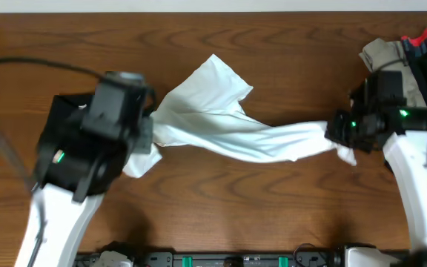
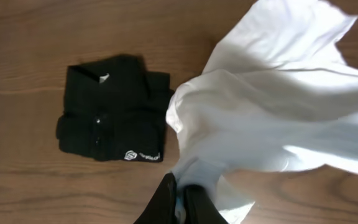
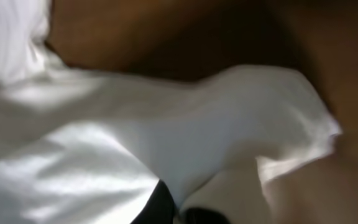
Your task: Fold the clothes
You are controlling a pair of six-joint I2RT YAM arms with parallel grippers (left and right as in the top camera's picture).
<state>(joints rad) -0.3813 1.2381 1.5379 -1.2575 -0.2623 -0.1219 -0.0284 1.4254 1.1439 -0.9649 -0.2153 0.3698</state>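
1. Overhead view: the white T-shirt [image 1: 228, 126] is hanging strung between my two arms over the wooden table [image 1: 273, 215]. It is twisted into a rope toward the right and fanning into a loose flap toward the left. No print is showing.
2. My left gripper [image 2: 179, 202] is pinching one end of the shirt, its fingers drawn together on a fold of cloth at the bottom of the left wrist view.
3. My right gripper [image 3: 173, 214] is looking likewise clamped on the far end, with white cloth welling up around its dark fingers. That view is blurred, so I am reading it with some caution.
4. A folded black garment [image 2: 114, 118] is lying flat on the table just beside the shirt's left end. A khaki garment [image 1: 380, 50] and a red garment [image 1: 421, 35] are waiting in a heap at the far right corner.
5. By my reading, I am spreading the shirt out, not yet folding it; the shirt is bunched and no crease is in place.
6. The next move is calling for the cloth to go down flat and untwisted, probably with a fresh hold at the shoulders or hem, and clear of the folded black piece.
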